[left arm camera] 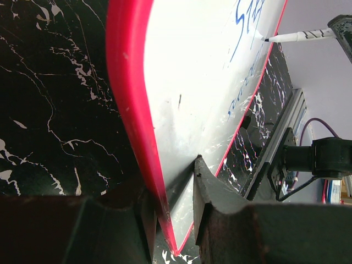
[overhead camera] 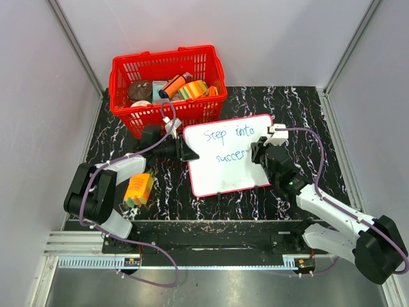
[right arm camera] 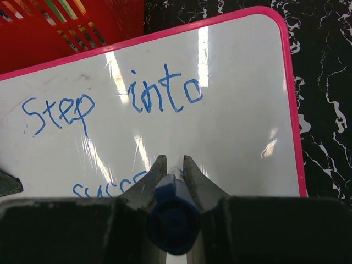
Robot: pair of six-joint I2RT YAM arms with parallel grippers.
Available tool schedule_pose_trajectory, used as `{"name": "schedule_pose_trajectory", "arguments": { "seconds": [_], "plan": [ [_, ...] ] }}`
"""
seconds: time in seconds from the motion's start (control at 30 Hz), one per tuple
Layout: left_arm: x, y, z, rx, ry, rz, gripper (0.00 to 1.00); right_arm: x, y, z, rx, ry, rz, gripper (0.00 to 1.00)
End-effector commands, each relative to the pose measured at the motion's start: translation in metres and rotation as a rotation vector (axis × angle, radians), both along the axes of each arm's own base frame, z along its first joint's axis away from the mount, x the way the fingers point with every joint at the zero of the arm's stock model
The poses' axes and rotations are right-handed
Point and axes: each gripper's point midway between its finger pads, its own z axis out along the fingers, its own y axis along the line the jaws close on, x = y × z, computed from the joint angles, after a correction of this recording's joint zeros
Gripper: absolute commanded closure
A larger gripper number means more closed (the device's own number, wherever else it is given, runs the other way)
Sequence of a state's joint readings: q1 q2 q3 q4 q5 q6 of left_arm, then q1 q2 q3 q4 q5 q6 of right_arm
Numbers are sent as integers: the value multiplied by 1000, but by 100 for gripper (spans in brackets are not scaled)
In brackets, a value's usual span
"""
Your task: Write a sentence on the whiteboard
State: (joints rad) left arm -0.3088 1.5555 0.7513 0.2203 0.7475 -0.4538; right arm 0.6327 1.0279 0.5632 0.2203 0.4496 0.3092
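Observation:
The whiteboard [overhead camera: 220, 176] with its thin red frame is tilted over the black marbled table. Blue handwriting [overhead camera: 228, 135] reads "Step into" on the top line and "succe" below. It also shows in the right wrist view [right arm camera: 110, 102]. My left gripper [overhead camera: 184, 151] is shut on the board's left edge, with the red frame [left arm camera: 132, 110] between its jaws [left arm camera: 171, 187]. My right gripper [overhead camera: 257, 153] is shut on a white marker with a blue end [right arm camera: 173, 214], tip down on the board [right arm camera: 242, 110] right of "succe". The marker tip [left arm camera: 300, 36] touches the board's right part.
A red basket [overhead camera: 166, 86] full of small items stands just behind the board's top left corner. An orange and yellow packet [overhead camera: 138, 189] lies by the left arm. Grey walls close in the table. A metal rail [overhead camera: 192, 246] runs along the near edge.

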Motion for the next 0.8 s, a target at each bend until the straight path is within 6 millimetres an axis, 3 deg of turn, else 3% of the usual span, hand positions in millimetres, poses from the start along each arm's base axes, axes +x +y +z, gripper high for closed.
{"name": "schedule_pose_trajectory", "arguments": {
  "seconds": [0.0,0.77],
  "plan": [
    [8,28,-59,266,-26,79,100,0,3,10,24,-14,18,100],
    [8,28,-60,266,-23,80,100,-13,-12,-5,-7,23,-10,100]
  ]
}}
